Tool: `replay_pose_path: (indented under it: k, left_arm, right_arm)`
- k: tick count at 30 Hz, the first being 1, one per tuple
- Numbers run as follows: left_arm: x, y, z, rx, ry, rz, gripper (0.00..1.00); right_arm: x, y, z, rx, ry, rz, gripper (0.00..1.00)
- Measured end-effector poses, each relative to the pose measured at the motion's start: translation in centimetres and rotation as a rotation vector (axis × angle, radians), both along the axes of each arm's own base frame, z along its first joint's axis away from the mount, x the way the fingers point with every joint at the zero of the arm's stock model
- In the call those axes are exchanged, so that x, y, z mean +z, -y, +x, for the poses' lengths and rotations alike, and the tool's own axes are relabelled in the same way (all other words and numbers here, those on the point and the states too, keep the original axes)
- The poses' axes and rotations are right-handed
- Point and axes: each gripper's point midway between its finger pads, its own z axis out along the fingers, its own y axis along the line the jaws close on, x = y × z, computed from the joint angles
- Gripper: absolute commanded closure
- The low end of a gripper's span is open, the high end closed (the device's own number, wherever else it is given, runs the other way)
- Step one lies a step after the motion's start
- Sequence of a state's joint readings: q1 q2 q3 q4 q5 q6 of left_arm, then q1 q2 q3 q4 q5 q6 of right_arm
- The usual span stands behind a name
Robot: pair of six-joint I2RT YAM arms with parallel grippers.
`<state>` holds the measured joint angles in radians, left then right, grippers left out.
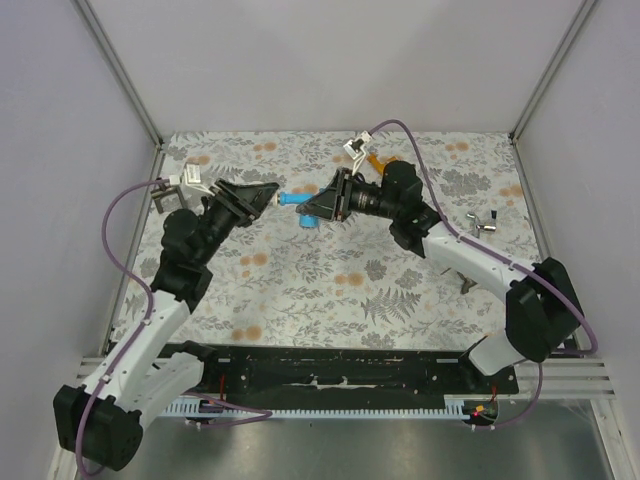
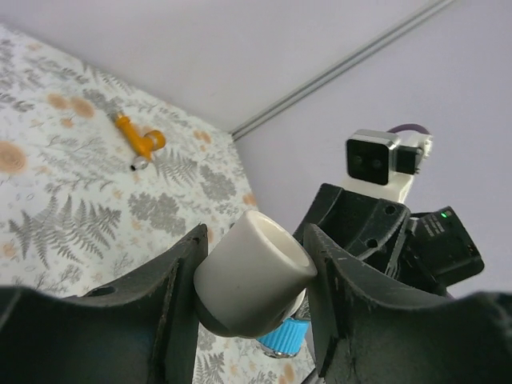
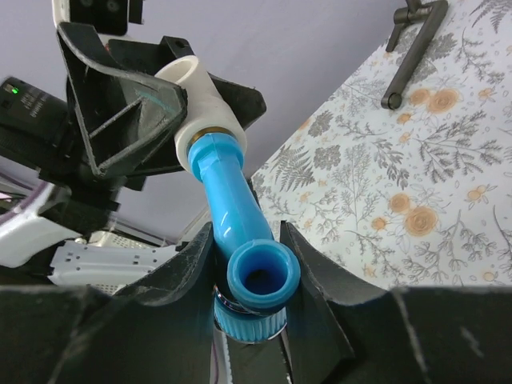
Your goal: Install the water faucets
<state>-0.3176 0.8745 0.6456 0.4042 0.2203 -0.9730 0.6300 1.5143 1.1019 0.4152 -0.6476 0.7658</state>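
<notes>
Blue faucet (image 3: 240, 208) sat closest to the right wrist lens, its open round spout mouth facing the camera, with a ribbed blue knob just under it. Right claw (image 3: 250, 256) was clenched on it, one dark finger on each side of the spout end. The far end of the blue body ran into a white fitting (image 2: 268, 244), with a brass-coloured ring showing at the joint. Left claw (image 1: 268, 198) was grasping that white fitting, which was pinched between both fingers, open end up toward the left wrist camera, with a bit of blue visible below it. From the top view the two claws met tip to tip, and the joined pieces were held in the air above the middle-back part of the counter (image 1: 300, 290), not touching it. Orange faucet (image 2: 138, 142) lay loose on the counter near the far edge, behind the right arm, well apart from both claws. A dark metal piece (image 3: 412, 48) lay flat on the counter on the right side, away from everything held. The counter had a grey fern and orange flower print. Plain pale walls with metal corner rails enclosed it on three sides.
</notes>
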Motion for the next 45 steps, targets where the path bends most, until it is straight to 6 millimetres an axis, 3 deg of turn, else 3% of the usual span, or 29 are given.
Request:
replay_pose_path:
  k: [5,7,10,18,25,31,37,45]
  left_arm:
    - [0.3,-0.2,0.3,0.034,-0.159,0.070,0.98]
    - [0.7,-0.2,0.2,0.032,-0.190,0.081,0.98]
    - [0.6,-0.3,0.1,0.034,-0.237,0.098,0.98]
    - [-1.5,-0.4,0.0,0.039,-0.371,0.147,0.98]
    - [-0.6,-0.4,-0.1,0.037,-0.383,0.151,0.98]
    - [0.1,0.1,0.0,0.010,-0.386,0.147,0.98]
    - [-0.5,0.8,0.3,-0.026,-0.425,0.147,0.98]
    - [-0.6,1.1,0.8,-0.034,-0.446,0.150,0.98]
  right_arm:
    - [-0.3,0.5,0.6,-0.032,0.108,-0.049,0.36]
    - [-0.2,1.3,1.2,-0.069,0.231,-0.096,0.27]
    - [0.3,3.0,1.6,-0.112,0.436,-0.179,0.02]
    - [2.3,6.8,0.9,-0.161,1.001,-0.378,0.02]
    - [0.8,7.2,0.4,-0.183,1.381,-0.579,0.02]
    - [-0.9,6.9,1.2,-0.241,1.574,-0.661,0.02]
    - [0.2,5.1,1.4,-0.286,1.724,-0.641,0.02]
    - [0.8,4.1,1.1,-0.300,1.801,-0.627,0.02]
